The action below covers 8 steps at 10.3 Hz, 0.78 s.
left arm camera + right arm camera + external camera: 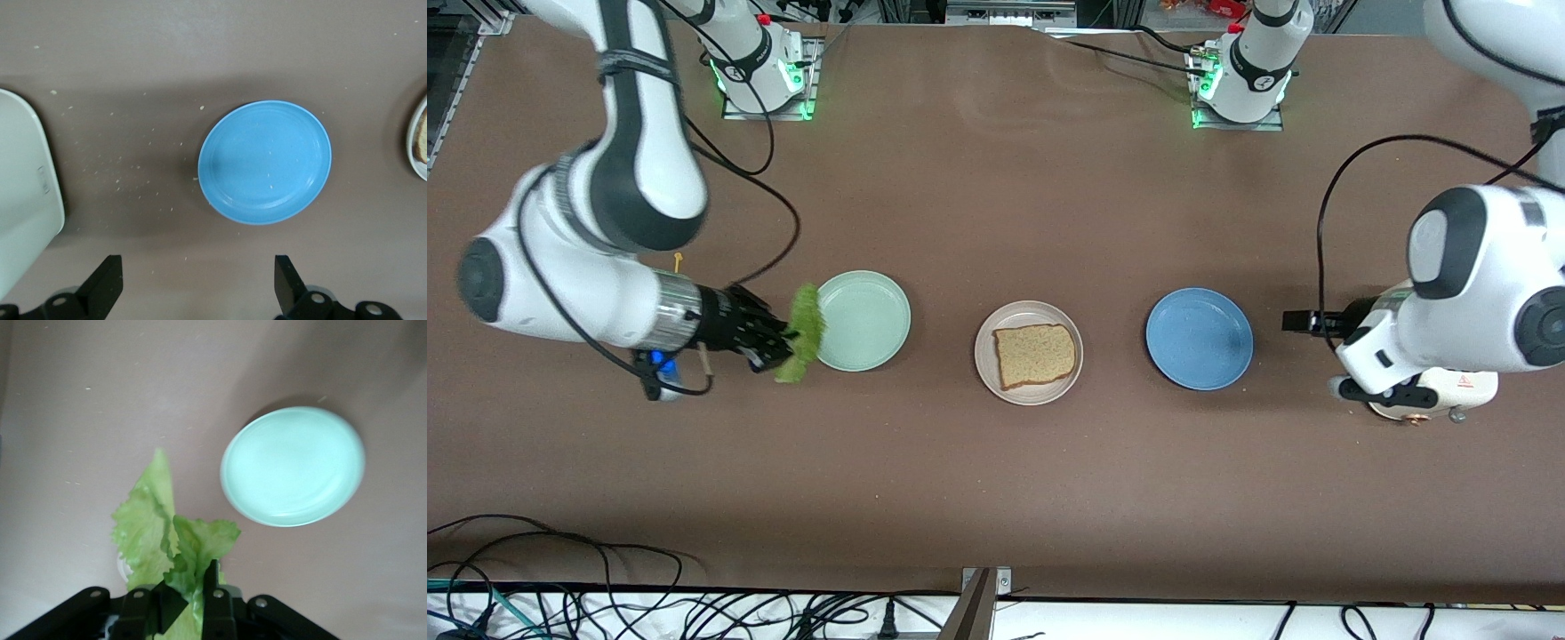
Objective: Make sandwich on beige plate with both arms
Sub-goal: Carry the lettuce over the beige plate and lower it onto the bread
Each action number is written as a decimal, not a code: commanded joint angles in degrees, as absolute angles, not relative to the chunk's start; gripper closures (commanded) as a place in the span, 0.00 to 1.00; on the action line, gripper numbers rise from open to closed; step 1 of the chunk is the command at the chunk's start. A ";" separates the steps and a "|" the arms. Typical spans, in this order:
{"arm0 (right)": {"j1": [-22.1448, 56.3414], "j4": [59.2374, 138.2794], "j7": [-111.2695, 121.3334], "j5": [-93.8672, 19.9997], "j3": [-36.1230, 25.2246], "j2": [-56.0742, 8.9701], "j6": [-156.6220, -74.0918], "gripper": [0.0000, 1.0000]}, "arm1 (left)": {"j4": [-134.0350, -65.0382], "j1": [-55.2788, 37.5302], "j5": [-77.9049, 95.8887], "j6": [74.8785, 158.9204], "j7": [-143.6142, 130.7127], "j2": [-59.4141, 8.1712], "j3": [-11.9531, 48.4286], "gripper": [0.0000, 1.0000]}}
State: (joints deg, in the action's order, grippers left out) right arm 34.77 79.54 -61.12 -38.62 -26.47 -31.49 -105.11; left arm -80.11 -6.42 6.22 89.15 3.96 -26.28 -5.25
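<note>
Front view: one bread slice (pixel 1033 354) lies on the beige plate (pixel 987 360) — base laid.
Right gripper (pixel 778 342): clamped on lettuce leaf (pixel 806 331), lifted over the mint plate (pixel 871 311) rim — likely bound for the bread.
Left gripper (pixel 197 283): fingers spread, empty, moving beside blue plate (pixel 1199 338).

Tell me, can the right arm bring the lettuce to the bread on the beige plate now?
Probably yes. The right gripper holds the lettuce by the mint-green plate; nothing stands between it and the bread on the beige plate.
</note>
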 commanded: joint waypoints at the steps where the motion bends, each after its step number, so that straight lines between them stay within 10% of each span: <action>1: 40.93 77.96 -70.19 -40.69 -27.33 -36.98 -114.83 1.00 | -81.73 -5.28 4.04 87.28 4.92 -22.42 -4.66 0.00; 8: 42.80 75.50 -87.62 -43.76 -10.30 -48.07 -148.61 1.00 | -81.48 1.12 -1.83 85.08 9.73 -16.18 -4.66 0.00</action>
